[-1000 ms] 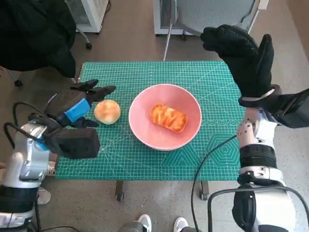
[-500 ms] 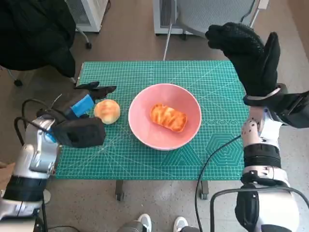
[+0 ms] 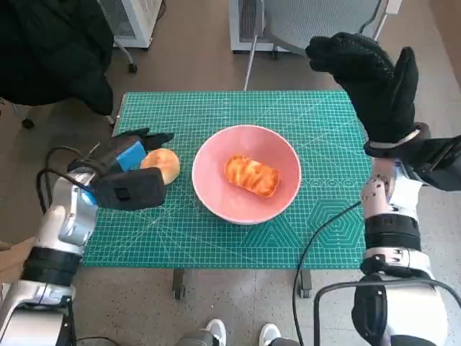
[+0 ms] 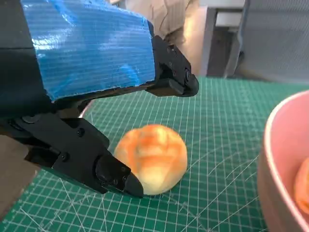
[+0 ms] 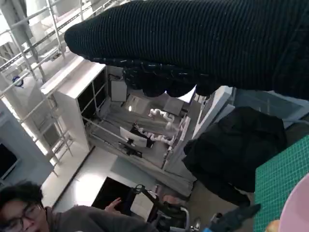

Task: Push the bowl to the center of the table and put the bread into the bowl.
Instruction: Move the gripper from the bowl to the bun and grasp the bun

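left robot hand [image 4: 96, 111] open around bread roll [image 4: 152, 158], holding nothing | right robot hand [image 3: 374, 86] raised, spread, empty | I'd cup roll's sides gently: soft, light, squashable

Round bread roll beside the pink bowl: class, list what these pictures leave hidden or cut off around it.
- Round bread roll: in the head view the left robot hand covers its near-left side; contact cannot be told.
- Pink bowl: the left wrist view's edge cuts it off.
- Right robot hand: raised beyond the table; its fingers fill the top of the right wrist view.
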Controlling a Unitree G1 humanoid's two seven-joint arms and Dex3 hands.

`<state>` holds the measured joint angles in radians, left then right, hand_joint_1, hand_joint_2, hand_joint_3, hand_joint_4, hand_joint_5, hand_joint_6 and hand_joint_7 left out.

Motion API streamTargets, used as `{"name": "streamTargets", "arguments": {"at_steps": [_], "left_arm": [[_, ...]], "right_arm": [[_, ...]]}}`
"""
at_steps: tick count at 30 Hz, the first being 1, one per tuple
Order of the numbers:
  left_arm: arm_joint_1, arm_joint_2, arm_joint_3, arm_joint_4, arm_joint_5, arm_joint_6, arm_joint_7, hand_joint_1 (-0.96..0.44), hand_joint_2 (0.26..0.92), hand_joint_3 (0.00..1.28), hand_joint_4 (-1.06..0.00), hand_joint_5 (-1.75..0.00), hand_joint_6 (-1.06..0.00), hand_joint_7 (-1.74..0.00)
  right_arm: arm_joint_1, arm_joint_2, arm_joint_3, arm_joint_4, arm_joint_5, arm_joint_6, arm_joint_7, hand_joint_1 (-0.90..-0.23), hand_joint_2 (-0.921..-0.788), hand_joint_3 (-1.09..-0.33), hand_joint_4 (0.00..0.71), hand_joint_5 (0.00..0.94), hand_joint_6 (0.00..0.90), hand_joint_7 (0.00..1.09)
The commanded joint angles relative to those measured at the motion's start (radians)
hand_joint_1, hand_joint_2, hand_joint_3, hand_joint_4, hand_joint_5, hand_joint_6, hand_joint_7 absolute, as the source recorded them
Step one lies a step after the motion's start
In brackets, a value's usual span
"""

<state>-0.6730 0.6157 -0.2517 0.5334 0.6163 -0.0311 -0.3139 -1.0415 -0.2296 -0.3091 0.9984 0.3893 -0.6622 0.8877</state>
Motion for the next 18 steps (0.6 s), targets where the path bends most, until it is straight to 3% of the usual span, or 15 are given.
{"name": "streamTargets", "arguments": {"at_steps": [1,18], "left_arm": [[-0.03,-0.008,-0.032,0.028,0.023,0.013,0.005,-0.03,0.754,0.0,-0.17,0.0,-0.36,0.0],[-0.085,-0.019,-0.121,0.108,0.086,0.037,0.007,0.04,0.752,0.0,-0.13,0.0,-0.29,0.0]], "right_arm": [[0.024,-0.008,0.004,-0.007,-0.006,0.008,-0.007,-0.72,-0.921,-0.876,0.334,0.002,0.411,0.0],[0.037,-0.01,0.009,-0.024,-0.008,0.009,-0.014,-0.723,-0.921,-0.88,0.34,0.003,0.413,0.0]]}}
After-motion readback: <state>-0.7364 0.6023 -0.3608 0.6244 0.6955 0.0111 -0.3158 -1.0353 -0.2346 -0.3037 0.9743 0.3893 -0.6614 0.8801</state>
